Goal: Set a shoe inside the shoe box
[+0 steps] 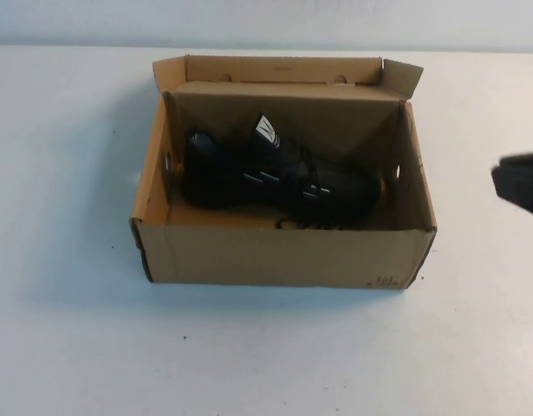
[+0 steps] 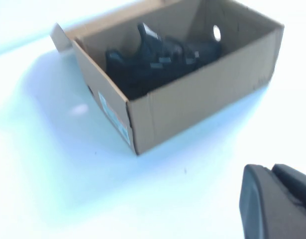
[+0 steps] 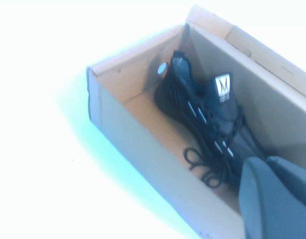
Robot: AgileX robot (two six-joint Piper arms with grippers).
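Observation:
The black knit shoe (image 1: 275, 178) lies on its side inside the open brown shoe box (image 1: 283, 256) at the table's middle, its white tongue label up and its toe toward the right. Its laces (image 3: 202, 167) trail on the box floor. The shoe (image 2: 157, 62) and box (image 2: 192, 104) show in the left wrist view, and the shoe (image 3: 207, 114) and box (image 3: 128, 129) in the right wrist view. My right gripper (image 1: 519, 182) hangs right of the box, apart from it, and shows in its own view (image 3: 274, 199). My left gripper (image 2: 277, 204) is well away from the box, outside the high view.
The box's back flaps (image 1: 283, 69) stand open toward the far wall. Round holes (image 1: 168, 161) pierce its end walls. The white table (image 1: 75, 329) spreads round the box on all sides.

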